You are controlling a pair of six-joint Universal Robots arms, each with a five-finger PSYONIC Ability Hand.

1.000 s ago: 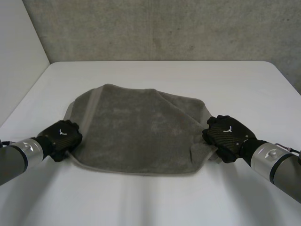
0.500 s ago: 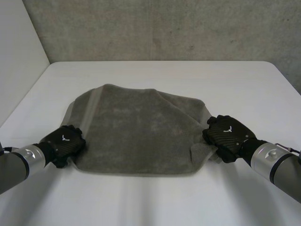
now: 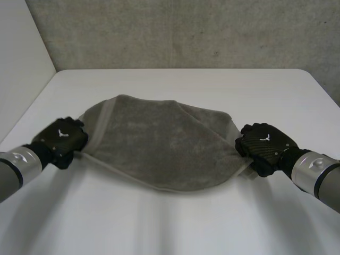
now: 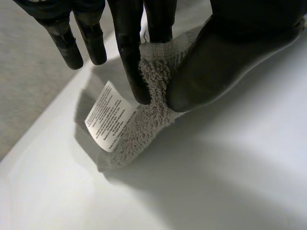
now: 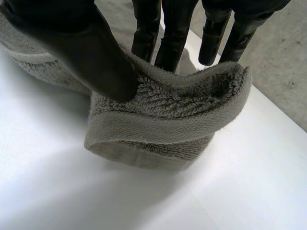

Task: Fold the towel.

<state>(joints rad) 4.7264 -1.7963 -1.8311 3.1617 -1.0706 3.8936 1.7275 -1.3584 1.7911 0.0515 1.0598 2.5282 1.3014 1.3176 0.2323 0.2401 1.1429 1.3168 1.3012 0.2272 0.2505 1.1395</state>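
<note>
You have one grey towel (image 3: 159, 143) spread on the white table (image 3: 175, 85). Your left hand (image 3: 61, 139) is at the towel's near left corner and your right hand (image 3: 263, 146) is at its near right corner. The two hands sit at opposite ends of the near edge, which runs between them in a shallow curve with a shadow under it. The far part of the towel lies flat, and a diagonal fold crosses it toward the right-hand side.

In the left wrist view the thumb (image 4: 216, 62) presses the terry corner against one finger (image 4: 129, 62) in a firm pinch. The other fingers stand straight and apart beside it. One white printed label (image 4: 109, 116) hangs from the towel just at those fingertips.

In the right wrist view the thumb bears down on a doubled-over bunch of towel, with the fingers behind it. That hand too is clamped on cloth, and the hem band curls round beneath the thumb.

Around the towel, white tabletop shows on every side. A grey concrete wall (image 3: 186, 32) rises beyond the towel's far edge, and a paler wall (image 3: 21, 58) stands off to its left. The two arms reach in from the towel's near side.

Count: one towel, one label, two hands, both on the towel.
</note>
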